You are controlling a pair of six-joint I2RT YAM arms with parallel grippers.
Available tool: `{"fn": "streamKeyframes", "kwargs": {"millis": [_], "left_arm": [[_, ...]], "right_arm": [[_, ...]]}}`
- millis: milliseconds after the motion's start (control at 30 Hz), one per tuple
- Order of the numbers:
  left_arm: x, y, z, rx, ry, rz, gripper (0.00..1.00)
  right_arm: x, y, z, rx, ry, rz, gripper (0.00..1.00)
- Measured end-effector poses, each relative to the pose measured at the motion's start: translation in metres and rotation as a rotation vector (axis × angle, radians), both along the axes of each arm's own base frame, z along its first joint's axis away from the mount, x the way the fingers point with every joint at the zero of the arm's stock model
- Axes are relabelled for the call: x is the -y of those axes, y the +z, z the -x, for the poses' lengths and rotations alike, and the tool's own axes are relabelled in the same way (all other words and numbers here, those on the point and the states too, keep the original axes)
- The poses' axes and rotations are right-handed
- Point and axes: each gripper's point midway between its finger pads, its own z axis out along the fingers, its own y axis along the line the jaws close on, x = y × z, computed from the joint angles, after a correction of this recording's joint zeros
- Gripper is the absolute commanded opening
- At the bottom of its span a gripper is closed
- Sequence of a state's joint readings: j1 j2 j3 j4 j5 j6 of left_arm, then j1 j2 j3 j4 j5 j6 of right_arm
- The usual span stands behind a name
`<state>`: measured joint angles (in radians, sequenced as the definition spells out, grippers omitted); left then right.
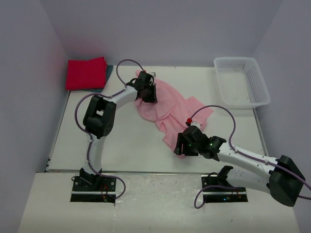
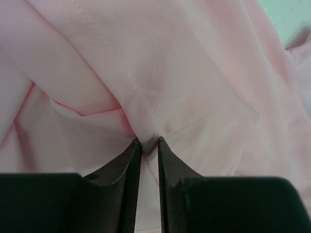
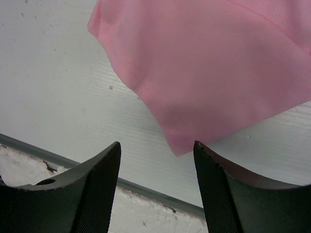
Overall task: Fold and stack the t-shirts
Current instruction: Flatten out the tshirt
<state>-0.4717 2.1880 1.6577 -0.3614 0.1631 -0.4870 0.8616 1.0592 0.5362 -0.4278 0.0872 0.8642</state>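
Observation:
A pale pink t-shirt [image 1: 170, 109] lies crumpled across the middle of the table, running from the far left down toward the near edge. My left gripper [image 1: 148, 94] sits on its far end, and in the left wrist view the gripper [image 2: 147, 141] is shut on a pinched fold of the pink cloth [image 2: 170, 73]. My right gripper [image 1: 182, 148] hovers open at the shirt's near corner. In the right wrist view that pink corner [image 3: 218, 63] lies between the open fingertips, not yet gripped. A folded red t-shirt [image 1: 86, 73] rests at the far left on a dark teal one [image 1: 109, 72].
A white mesh basket [image 1: 234, 59] stands at the far right corner. The table's front edge [image 3: 73, 162] runs just under my right fingers. Walls close in the table on the left, right and back.

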Motion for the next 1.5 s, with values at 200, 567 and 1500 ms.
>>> {"fn": "streamKeyframes", "kwargs": {"millis": [200,567,1500], "left_arm": [[0.001,0.01,-0.001,0.017,-0.001,0.008,0.17],[0.001,0.012,-0.001,0.019,0.002,0.012,0.24],[0.01,0.019,-0.003,0.031,-0.016,0.03,0.15]], "right_arm": [[-0.001,0.0,0.0,0.0,0.002,0.0,0.63],[-0.001,0.0,0.0,0.0,0.003,0.0,0.63],[0.002,0.001,0.004,0.012,-0.004,-0.022,0.62]]}}
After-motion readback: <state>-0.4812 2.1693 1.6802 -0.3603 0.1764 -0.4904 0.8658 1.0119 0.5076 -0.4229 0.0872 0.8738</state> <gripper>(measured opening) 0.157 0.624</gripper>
